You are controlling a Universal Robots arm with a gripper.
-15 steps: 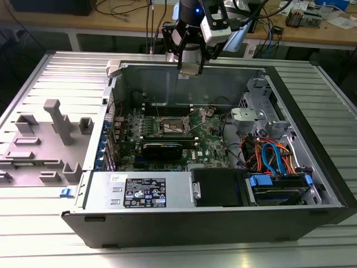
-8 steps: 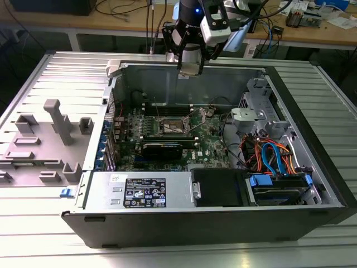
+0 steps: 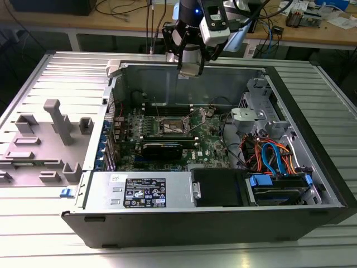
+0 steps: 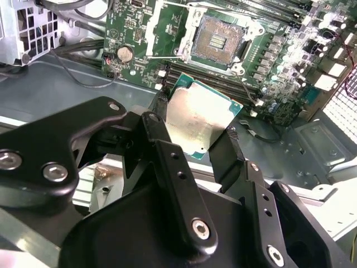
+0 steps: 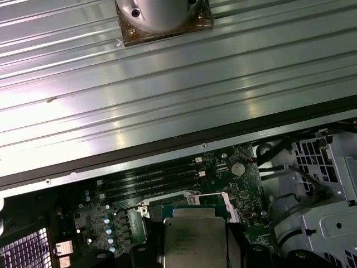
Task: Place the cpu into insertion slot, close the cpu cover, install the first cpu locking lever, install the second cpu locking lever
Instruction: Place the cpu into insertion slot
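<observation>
My gripper [image 3: 189, 67] hangs above the back wall of the open computer case [image 3: 290, 167], high over the green circuit board [image 3: 206, 139]. It is shut on the cpu [image 4: 203, 120], a flat square chip with a dull silver top, pinched at two opposite edges by the black fingers [image 4: 167, 145]. The first wrist view shows the same cpu [image 5: 195, 240] between the fingers. The insertion slot [image 4: 217, 39] lies bare below and beyond the chip, its dark pin field showing; in the exterior view this insertion slot [image 3: 170, 125] is mid-board. The cpu cover [image 4: 155, 28] is swung open beside the slot.
Long black memory slots [image 4: 206, 75] run beside the socket. A round battery [image 4: 125, 53] and black cables [image 4: 78, 67] lie near it. Coloured cables and a drive cage [image 3: 273, 162] fill the exterior view's right. A grey fixture tray [image 3: 44, 139] sits outside the case.
</observation>
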